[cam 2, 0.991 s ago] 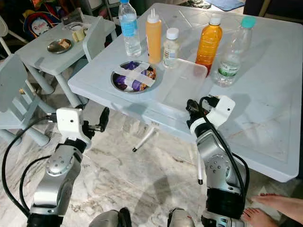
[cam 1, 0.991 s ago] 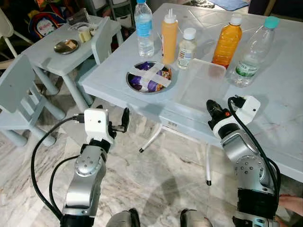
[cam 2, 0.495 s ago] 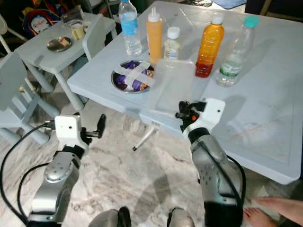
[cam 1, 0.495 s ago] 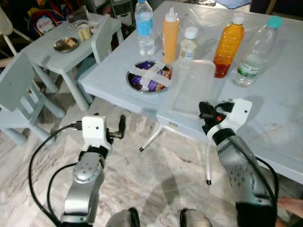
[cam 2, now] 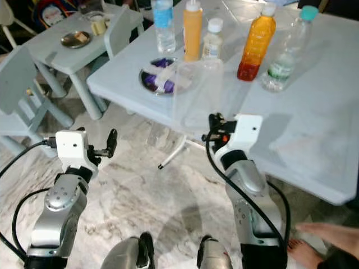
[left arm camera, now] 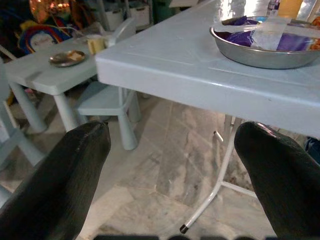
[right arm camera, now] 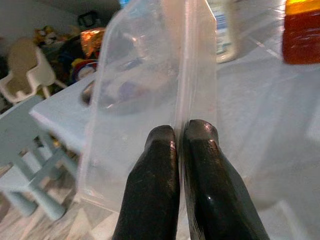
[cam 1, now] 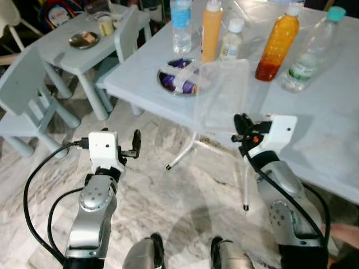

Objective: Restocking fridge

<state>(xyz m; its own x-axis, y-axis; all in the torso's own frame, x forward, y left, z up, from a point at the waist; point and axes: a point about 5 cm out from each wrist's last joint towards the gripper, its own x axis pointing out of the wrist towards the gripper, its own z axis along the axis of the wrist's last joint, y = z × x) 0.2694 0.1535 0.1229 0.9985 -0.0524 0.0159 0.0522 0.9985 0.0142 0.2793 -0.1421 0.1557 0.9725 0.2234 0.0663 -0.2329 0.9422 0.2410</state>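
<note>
1. The right gripper point(right arm camera: 184, 145) is clamped on one wall of a clear plastic container point(cam 1: 223, 92), its two fingers pressed together with only the thin wall between them. The container stands tilted over the near edge of the table point(cam 1: 331, 140), so it looks lifted off for carrying to the fridge.
2. The left gripper point(left arm camera: 172, 145) hangs just off the table's near corner with its fingers wide apart and nothing between them, probably kept free for a later pick.
3. The rest wait on the table: a foil-taped steel bowl point(cam 1: 178, 78), a water bottle point(cam 1: 180, 25), an orange sauce bottle point(cam 1: 211, 28), a small white-capped bottle point(cam 1: 231, 40), a juice bottle point(cam 1: 276, 42) and a green-capped bottle point(cam 1: 308, 47).
4. The container's see-through walls blur in the wrist view; whether it holds anything is hard to tell.
</note>
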